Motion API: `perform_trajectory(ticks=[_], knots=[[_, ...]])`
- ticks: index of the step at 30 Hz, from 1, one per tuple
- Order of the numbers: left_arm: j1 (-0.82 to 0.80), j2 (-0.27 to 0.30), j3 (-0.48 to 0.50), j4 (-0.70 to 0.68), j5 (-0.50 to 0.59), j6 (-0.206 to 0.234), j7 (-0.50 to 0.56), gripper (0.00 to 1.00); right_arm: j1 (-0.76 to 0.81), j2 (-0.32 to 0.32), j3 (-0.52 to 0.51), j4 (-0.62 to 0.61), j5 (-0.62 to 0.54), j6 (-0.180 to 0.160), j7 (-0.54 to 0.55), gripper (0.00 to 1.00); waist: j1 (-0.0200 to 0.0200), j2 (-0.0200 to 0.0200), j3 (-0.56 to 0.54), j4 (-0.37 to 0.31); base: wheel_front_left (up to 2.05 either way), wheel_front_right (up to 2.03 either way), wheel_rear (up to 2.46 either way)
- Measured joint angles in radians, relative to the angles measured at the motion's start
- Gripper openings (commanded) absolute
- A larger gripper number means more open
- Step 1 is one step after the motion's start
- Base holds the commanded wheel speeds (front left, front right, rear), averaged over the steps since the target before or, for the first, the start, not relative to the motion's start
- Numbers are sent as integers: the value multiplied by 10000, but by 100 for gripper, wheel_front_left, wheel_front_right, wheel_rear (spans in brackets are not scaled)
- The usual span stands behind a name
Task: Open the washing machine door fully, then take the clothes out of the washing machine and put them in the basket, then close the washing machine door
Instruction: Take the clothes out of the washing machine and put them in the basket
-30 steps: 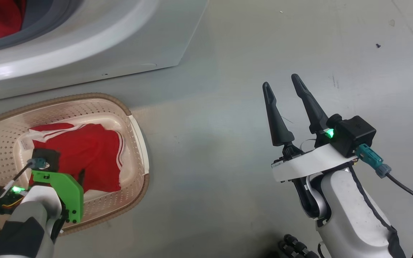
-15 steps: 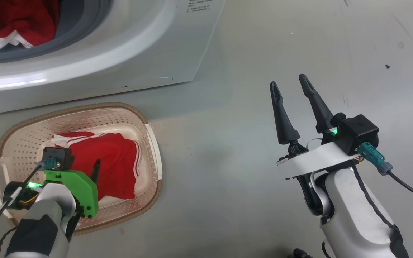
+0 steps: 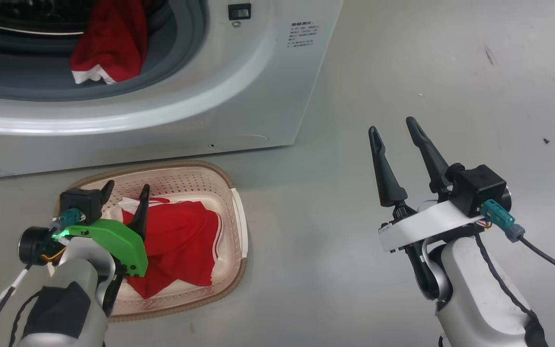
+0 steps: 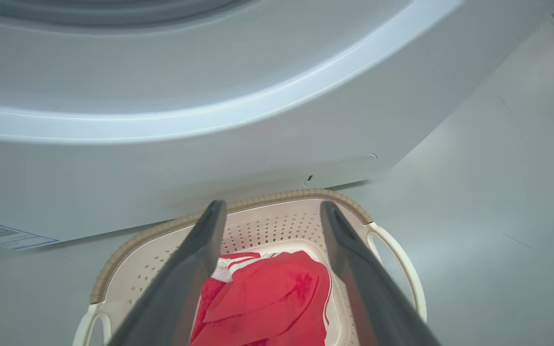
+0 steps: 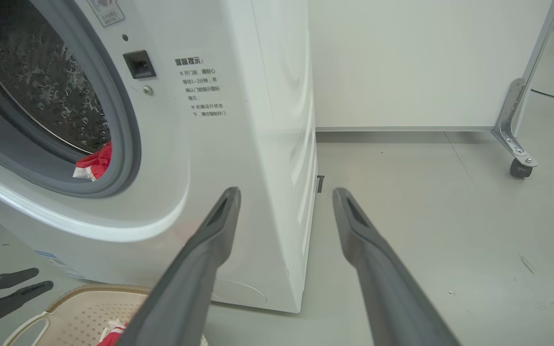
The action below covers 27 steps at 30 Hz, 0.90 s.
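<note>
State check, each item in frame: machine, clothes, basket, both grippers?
washing machine: drum mouth uncovered.
red garment at the drum mouth: draped over the grey gasket, not yet removed.
basket: upright on the floor in front of the machine, partly filled.
red garment in the basket: crumpled, loose, not gripped.
left gripper: open, empty, above the basket.
right gripper: open, empty, above bare floor.

Left gripper (image 3: 128, 185) stands with its two dark fingers parted and nothing between them, its pale forearm (image 3: 82, 262) at the lower left corner. Right gripper (image 3: 391, 124) is likewise spread and empty, fingers pointing up the head view.
</note>
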Motion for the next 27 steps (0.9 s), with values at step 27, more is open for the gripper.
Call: perform_trajectory(ticks=[27], knots=[[1636,-58,376,-1302,-132,0,-673,100,1432,-4,-606,353,-61,311,0,100,0,0,-2620,1060,0,0,0]])
